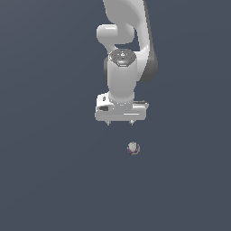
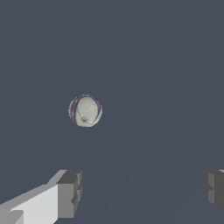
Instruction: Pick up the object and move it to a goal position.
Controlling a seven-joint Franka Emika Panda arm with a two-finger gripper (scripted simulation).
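Hand (image 1: 120,122): released, empty (fingers wide apart) | ball (image 1: 133,148): near, outside the fingers | risk: descending unaligned, a fingertip would strike it and roll it off.

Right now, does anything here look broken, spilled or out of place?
Nothing stands out. The small ball looks whole, lying alone on the plain grey surface, and the open gripper hangs apart from it, holding nothing.

A plain, dark slate-blue ground (image 1: 49,180), uniform and featureless on every side.
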